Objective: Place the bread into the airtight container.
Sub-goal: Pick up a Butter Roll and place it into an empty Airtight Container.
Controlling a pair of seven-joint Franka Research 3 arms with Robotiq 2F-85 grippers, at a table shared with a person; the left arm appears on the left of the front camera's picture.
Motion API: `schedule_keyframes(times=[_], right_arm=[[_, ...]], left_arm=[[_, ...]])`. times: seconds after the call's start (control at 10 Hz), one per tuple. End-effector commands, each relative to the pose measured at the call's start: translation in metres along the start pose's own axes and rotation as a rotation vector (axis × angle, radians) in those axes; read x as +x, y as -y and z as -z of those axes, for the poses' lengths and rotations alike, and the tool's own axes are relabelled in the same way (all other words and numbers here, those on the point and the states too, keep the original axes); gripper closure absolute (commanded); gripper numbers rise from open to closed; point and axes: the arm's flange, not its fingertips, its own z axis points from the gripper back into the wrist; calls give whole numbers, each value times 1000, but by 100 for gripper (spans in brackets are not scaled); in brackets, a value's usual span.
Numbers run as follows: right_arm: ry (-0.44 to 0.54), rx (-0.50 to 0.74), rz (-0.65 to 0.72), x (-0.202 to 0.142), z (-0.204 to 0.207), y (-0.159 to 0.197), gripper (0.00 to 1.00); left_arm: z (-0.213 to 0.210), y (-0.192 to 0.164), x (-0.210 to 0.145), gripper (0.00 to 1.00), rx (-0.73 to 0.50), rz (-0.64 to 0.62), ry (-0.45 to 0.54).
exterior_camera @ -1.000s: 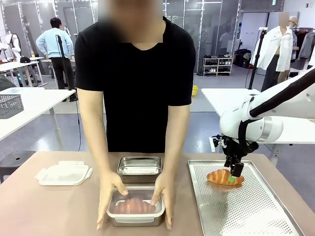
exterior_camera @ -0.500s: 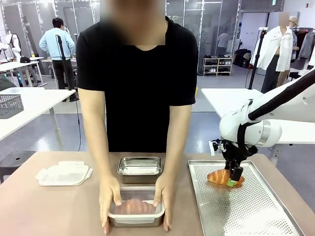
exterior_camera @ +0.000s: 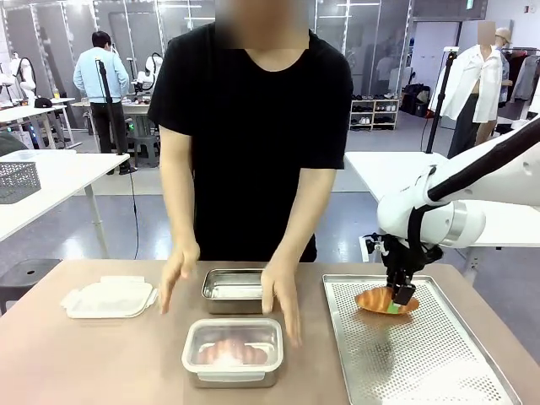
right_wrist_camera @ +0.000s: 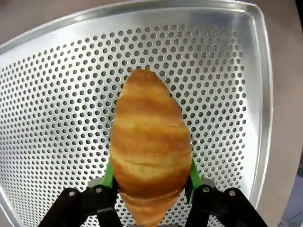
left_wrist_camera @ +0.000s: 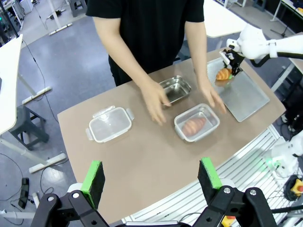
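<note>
A golden croissant, the bread [right_wrist_camera: 149,146], lies at the far end of the perforated metal tray [exterior_camera: 422,363], and my right gripper [exterior_camera: 396,305] is shut on its sides, green pads [right_wrist_camera: 108,174] pressing both flanks. An empty steel container [exterior_camera: 239,287] stands open at the table's middle. In front of it a second container [exterior_camera: 232,350] with a clear lid on holds another croissant. My left gripper [left_wrist_camera: 150,177] hangs open high above the table with nothing between its fingers.
The person stands at the far side, one hand [exterior_camera: 177,274] hovering left of the open container and the other [exterior_camera: 283,305] at its right edge. A loose clear lid [exterior_camera: 110,297] lies at the left. The tray's near half is bare.
My right gripper has closed on the croissant, which still lies on the tray. The person's hands have left the lidded container and drawn back toward the open one.
</note>
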Motion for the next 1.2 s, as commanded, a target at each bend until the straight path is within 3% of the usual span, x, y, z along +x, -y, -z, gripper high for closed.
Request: schedule_keyframes(times=[0.0,0.3,0.4,0.5,0.8,1.1], right_arm=[[96,0,-1,-9,-21,-14,35],[270,-47,-87,-18,-87,-79,35],[262,-107,-64,-29,-104,-93,35],[290,-124,13,-61,-119,-95,35],[562,-258,112,-172,-158,-151,35],[598,-300,120,-188,-155,-167,35]], left_arm=[[-1,2,0,0,-2,4,8],[-1,2,0,0,-2,4,8],[-1,2,0,0,-2,4,8],[-1,2,0,0,-2,4,8],[-1,2,0,0,-2,4,8],[-1,2,0,0,-2,4,8]])
